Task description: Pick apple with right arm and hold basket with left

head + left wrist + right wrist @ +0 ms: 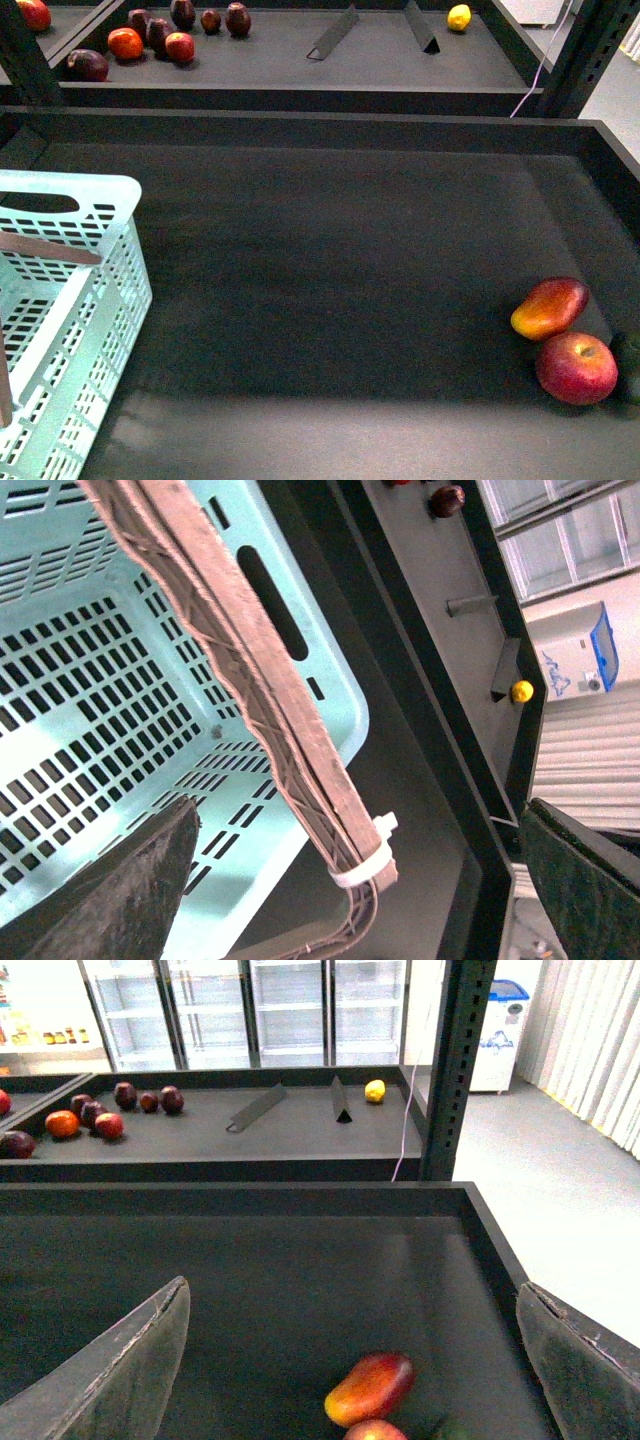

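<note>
With left gripper (357, 815) and right gripper (352, 1288) both gaping, the apple (576, 368) sits dimple-up, seemingly touching the mango (550, 308)

Left gripper (360, 808), two broad wedge-shaped jaws, dark green-black grainy faces, right gripper (352, 1288), matching grey jaws, pale scuffed edges, fine surface scratches

Apple (576, 368) lower right: red, faint yellow streaks; mango (549, 307) above it red-orange fading to yellow. Basket (112, 290) left edge: light aqua, slotted grid pattern, brown handle (228, 650), white zip tie (365, 858). Tray (330, 260) matt black, lemon (459, 17) top right yellow.
</note>
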Controlling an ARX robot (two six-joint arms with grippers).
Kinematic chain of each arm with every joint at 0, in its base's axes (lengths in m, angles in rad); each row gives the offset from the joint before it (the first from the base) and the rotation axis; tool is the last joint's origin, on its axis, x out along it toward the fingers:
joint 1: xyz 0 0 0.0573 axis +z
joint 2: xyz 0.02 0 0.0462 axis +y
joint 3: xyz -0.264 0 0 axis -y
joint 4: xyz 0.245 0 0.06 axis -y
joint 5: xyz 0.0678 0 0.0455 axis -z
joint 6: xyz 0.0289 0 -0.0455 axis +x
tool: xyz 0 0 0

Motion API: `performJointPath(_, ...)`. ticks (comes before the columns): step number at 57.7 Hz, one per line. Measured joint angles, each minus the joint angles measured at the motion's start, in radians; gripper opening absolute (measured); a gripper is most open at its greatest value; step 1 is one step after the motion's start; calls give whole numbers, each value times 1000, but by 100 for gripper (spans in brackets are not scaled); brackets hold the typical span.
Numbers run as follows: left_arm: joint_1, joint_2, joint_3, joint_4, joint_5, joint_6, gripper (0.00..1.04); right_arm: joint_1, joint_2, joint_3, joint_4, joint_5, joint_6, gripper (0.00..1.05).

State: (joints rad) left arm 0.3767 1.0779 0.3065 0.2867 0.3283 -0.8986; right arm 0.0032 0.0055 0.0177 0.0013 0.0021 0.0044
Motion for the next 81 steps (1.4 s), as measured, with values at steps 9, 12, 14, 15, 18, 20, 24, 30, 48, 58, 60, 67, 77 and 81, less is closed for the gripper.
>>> performJointPath(9, -5, 193, 58, 81, -21, -98, 97, 0, 0, 0, 0, 0, 0, 96)
performJointPath(12, -13, 248, 80, 105, -34, -121, 97, 0, 0, 0, 0, 0, 0, 96)
performJointPath(14, -20, 290, 101, 120, -48, -137, 97, 0, 0, 0, 0, 0, 0, 96)
performJointPath(15, -22, 301, 106, 123, -49, -144, 97, 0, 0, 0, 0, 0, 0, 96)
performJointPath(18, -26, 353, 132, 140, -67, -167, 97, 0, 0, 0, 0, 0, 0, 96)
performJointPath(20, -31, 395, 152, 144, -80, -188, 97, 0, 0, 0, 0, 0, 0, 96)
performJointPath(24, -37, 454, 175, 161, -97, -212, 97, 0, 0, 0, 0, 0, 0, 96)
performJointPath(30, -49, 525, 210, 172, -130, -248, 97, 0, 0, 0, 0, 0, 0, 96)
performJointPath(48, -88, 570, 264, 166, -184, -279, 84, 0, 0, 0, 0, 0, 0, 96)
performJointPath(58, -95, 572, 266, 155, -192, -285, 56, 0, 0, 0, 0, 0, 0, 96)
performJointPath(60, -95, 573, 266, 155, -193, -286, 51, 0, 0, 0, 0, 0, 0, 96)
performJointPath(67, -95, 577, 270, 152, -195, -292, 29, 0, 0, 0, 0, 0, 0, 96)
performJointPath(77, -106, 565, 270, 133, -186, -323, 15, 0, 0, 0, 0, 0, 0, 96)
performJointPath(81, -116, 550, 270, 116, -186, -319, 15, 0, 0, 0, 0, 0, 0, 96)
